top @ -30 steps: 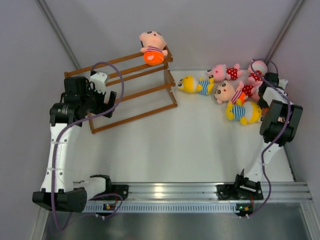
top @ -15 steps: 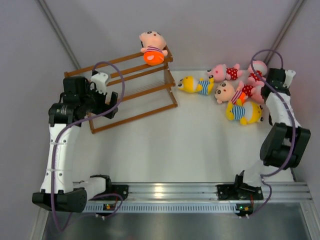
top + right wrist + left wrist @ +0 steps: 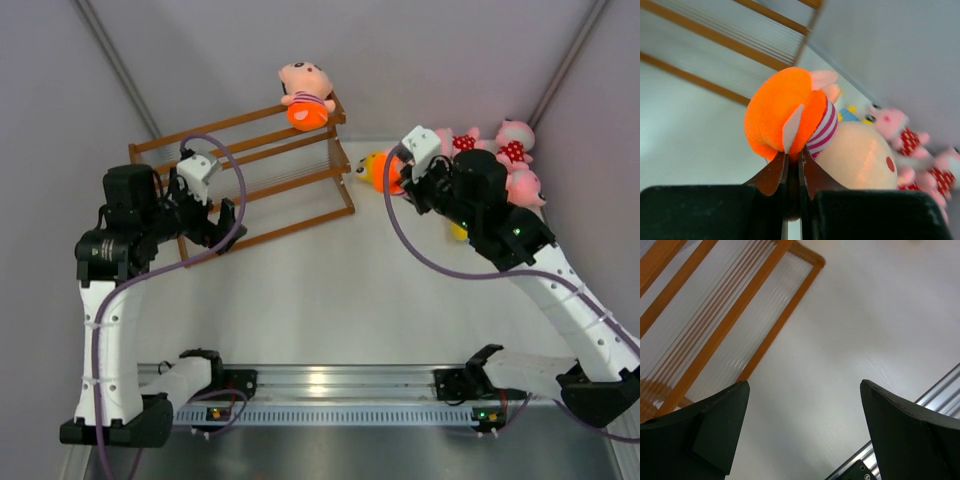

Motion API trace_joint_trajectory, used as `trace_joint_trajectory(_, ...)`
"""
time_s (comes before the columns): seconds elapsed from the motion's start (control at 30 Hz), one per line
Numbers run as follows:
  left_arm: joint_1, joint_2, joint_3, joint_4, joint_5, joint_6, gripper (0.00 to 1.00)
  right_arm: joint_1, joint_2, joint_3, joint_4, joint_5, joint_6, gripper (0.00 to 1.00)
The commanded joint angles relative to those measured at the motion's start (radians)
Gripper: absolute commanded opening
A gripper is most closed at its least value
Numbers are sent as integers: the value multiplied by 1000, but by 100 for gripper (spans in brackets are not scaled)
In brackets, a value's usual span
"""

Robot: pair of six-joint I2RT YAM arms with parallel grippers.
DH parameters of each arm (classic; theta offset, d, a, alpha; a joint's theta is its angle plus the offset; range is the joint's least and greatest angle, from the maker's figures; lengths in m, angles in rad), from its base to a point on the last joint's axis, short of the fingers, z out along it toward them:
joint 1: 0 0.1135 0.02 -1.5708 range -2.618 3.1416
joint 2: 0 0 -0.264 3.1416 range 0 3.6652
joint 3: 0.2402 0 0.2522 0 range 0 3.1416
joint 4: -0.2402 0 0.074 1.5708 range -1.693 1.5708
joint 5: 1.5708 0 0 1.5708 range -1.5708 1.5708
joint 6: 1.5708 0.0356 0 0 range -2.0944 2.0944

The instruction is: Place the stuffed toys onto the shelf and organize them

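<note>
One doll (image 3: 305,95) sits on the shelf's (image 3: 270,236) top tier. The right claw (image 3: 792,165) is clamped on a second doll (image 3: 790,107) at its orange shorts, above the table (image 3: 380,290) near the shelf. The left claw (image 3: 805,390) gapes empty. The other dolls (image 3: 512,152) lie heaped on the table, not yet placed.

Brown wood shelf (image 3: 270,236), smooth finish, thin slats. Peach-faced doll (image 3: 785,110): fuzzy plush cloth, fleecy orange shorts. Matt white tabletop (image 3: 400,290). Matt black plastic left tool (image 3: 804,387). Shiny metal base rail (image 3: 340,378).

Tool (image 3: 793,170) pinched shut on orange-shorts doll (image 3: 785,110) — shelf (image 3: 720,40) slats behind, pink dolls (image 3: 902,132) at right.
</note>
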Motion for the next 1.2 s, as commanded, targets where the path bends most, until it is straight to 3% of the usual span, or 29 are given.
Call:
trace_joint_trajectory(0.0,-4,-52,65,-34,233,60,98,107,-42,12,20,-360,-64,0)
trace_joint_trajectory(0.17,-4,-58,98,-40,388,47,98,299,61,102,26,-486,-150,0)
trace_joint_trajectory(0.33,-5,-61,111,-39,515,58,98,344,208,239,6,-712,-239,0)
trace_joint_trajectory(0.57,-5,-54,102,-39,543,100,98,413,348,433,-52,-752,-325,0)
trace_joint_trajectory(0.77,-7,-54,80,-39,545,127,95,454,392,480,-37,-772,-348,0)
trace_joint_trajectory(0.83,-8,-54,66,-40,528,138,84,456,391,478,-9,-775,-345,0)
trace_joint_trajectory(0.97,-13,-52,60,-40,497,149,0,459,382,437,73,-726,-322,2)
trace_joint_trajectory(1.0,-13,-42,74,-39,438,147,0,459,377,423,100,-698,-305,17)
trace_joint_trajectory(1.03,-13,-32,121,-26,390,117,0,459,374,412,151,-621,-270,38)
trace_joint_trajectory(1.07,-13,-28,149,-17,340,101,0,459,368,386,169,-586,-251,72)
trace_joint_trajectory(1.13,-13,-17,234,1,182,106,0,459,325,343,210,-530,-219,97)
trace_joint_trajectory(1.17,-13,-8,267,1,140,115,0,459,302,273,272,-494,-213,99)
